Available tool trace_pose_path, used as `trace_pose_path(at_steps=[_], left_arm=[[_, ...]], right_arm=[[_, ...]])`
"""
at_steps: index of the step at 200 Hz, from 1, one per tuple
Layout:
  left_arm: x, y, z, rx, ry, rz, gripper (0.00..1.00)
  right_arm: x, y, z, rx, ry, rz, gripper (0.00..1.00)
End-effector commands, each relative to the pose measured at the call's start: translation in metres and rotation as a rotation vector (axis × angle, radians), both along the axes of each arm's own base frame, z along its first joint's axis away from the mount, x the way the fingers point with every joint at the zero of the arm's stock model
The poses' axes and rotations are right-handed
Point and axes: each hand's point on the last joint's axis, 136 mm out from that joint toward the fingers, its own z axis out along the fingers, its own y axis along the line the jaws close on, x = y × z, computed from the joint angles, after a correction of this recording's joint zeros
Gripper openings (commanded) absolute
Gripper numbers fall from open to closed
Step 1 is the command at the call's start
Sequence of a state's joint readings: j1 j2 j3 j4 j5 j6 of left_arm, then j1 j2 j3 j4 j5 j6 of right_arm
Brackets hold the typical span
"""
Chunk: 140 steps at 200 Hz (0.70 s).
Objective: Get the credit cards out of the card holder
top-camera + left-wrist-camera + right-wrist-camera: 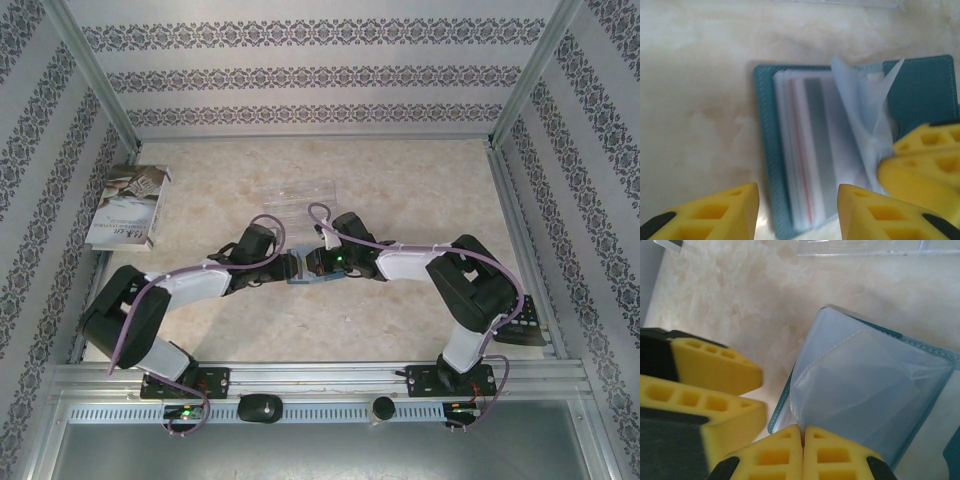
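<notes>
At mid-table in the top external view, the left gripper [283, 266] and right gripper [318, 264] meet over the card holder [300, 279]; the work is so crowded that small, slow moves would likely serve best; one holder, one white booklet [125, 207] and one clear tray [300, 194] can be counted.

From the left wrist, the holder lies open and flat; the left gripper's jaws stand apart astride its near panel, grasping nothing; pressing that panel down would probably stop the holder dragging; of the credit cards [807, 150], one red edge is plain, but the total cannot be told.

From the right wrist, the right gripper is clenched on one clear sleeve [860, 375], raised off the stack; peeling it gently should bare a card's edge.
</notes>
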<state>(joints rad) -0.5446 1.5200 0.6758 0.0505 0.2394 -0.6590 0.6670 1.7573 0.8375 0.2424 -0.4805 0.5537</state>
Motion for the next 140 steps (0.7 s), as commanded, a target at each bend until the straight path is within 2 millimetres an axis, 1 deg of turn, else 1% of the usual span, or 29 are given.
trace_pose_path(at_steps=[1,29,65,81,96,115,135,140], left_arm=[[0.017,-0.013,0.006,0.018,-0.064,-0.008,0.45],[0.016,-0.012,-0.009,0.108,-0.027,-0.010,0.45],[0.005,-0.007,-0.036,0.145,0.057,-0.006,0.43],[0.002,-0.007,-0.044,0.162,0.088,-0.023,0.43],[0.001,-0.008,-0.047,0.178,0.103,-0.035,0.42],[-0.004,-0.005,-0.055,0.206,0.139,-0.044,0.42],[-0.008,-0.006,-0.061,0.198,0.165,-0.054,0.40],[-0.008,-0.007,-0.062,0.198,0.169,-0.054,0.40]], right_arm=[[0.000,0.002,0.025,0.097,-0.016,-0.006,0.00],[-0.001,-0.002,0.028,0.111,-0.017,-0.019,0.00],[-0.001,-0.006,0.025,0.109,-0.009,-0.037,0.00],[-0.001,-0.007,0.023,0.109,-0.001,-0.045,0.00],[0.000,-0.009,0.021,0.099,0.000,-0.061,0.00],[0.003,-0.022,0.016,0.043,-0.004,-0.128,0.00],[0.006,-0.048,0.007,-0.075,-0.005,-0.235,0.00],[0.006,-0.057,0.004,-0.115,-0.006,-0.267,0.02]])
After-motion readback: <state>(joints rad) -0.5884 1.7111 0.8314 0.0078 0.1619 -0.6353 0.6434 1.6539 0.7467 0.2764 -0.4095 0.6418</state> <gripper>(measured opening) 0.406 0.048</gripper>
